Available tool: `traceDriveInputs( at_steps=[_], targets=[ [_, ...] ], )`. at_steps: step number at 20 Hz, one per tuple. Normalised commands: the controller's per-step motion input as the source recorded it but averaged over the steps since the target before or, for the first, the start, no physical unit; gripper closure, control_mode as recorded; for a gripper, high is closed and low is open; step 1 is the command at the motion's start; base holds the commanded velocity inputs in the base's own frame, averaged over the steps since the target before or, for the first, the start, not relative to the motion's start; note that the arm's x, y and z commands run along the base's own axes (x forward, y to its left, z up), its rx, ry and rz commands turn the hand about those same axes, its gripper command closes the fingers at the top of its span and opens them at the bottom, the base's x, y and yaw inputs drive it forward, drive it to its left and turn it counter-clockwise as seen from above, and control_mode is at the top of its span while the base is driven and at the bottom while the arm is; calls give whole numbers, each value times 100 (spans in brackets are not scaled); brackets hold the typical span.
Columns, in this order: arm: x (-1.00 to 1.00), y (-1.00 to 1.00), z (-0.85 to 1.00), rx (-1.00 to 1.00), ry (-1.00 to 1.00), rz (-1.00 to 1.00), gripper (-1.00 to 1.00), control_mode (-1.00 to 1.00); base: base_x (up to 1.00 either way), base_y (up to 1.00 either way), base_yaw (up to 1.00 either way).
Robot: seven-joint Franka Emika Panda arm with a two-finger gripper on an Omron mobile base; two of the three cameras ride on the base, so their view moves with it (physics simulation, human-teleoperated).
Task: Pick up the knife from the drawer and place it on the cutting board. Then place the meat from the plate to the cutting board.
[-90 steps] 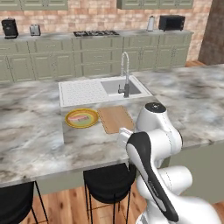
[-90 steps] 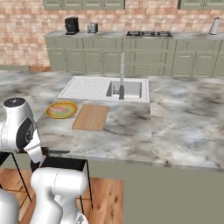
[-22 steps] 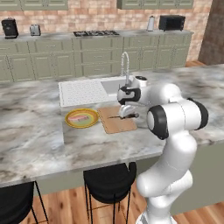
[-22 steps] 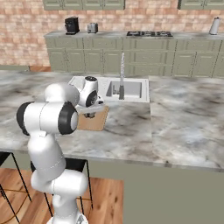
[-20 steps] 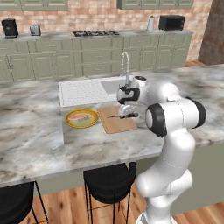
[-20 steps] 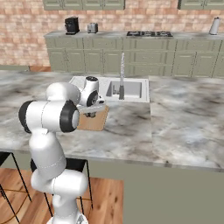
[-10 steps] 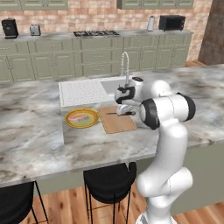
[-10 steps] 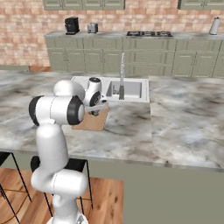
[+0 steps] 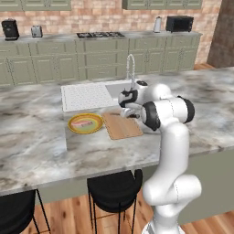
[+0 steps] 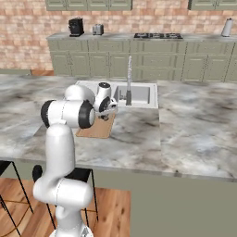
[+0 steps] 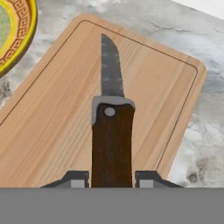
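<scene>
My gripper (image 11: 111,179) is shut on the dark brown handle of the knife (image 11: 111,131), whose thin blade points away over the cutting board (image 11: 52,109). In the left base view the gripper (image 9: 130,113) hangs low over the far right corner of the wooden cutting board (image 9: 121,128). I cannot tell whether the knife touches the wood. The plate (image 9: 85,123) lies just left of the board with the pinkish meat (image 9: 84,122) on it. Its yellow rim (image 11: 17,39) shows in the hand view. The right base view has the gripper (image 10: 107,115) above the board (image 10: 95,131). The drawer is out of view.
Right behind the board are a white ribbed draining area (image 9: 84,96), a sink (image 9: 118,87) and a tall faucet (image 9: 132,68). Marble counter (image 9: 36,141) spreads left and right of the board. Black stools (image 9: 114,187) stand under the counter's front edge.
The arm has come up from below the counter's front edge and now holds the knife over the board. Over the last second the hand has only shifted slightly.
</scene>
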Motion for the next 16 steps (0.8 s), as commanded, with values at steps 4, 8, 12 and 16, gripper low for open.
traceDriveInputs(
  at_steps=[4, 8, 12, 16],
  targets=[
    [51, 0, -28, 0, 0, 0, 100, -100, 0, 0, 0],
    [40, 0, -30, 0, 0, 2, 100, -100, 0, 0, 0],
    [35, 1, -35, 0, 0, 2, 100, -100, 0, 0, 0],
    [30, 9, -41, -3, 2, 2, 100, -100, 0, 0, 0]
  ],
)
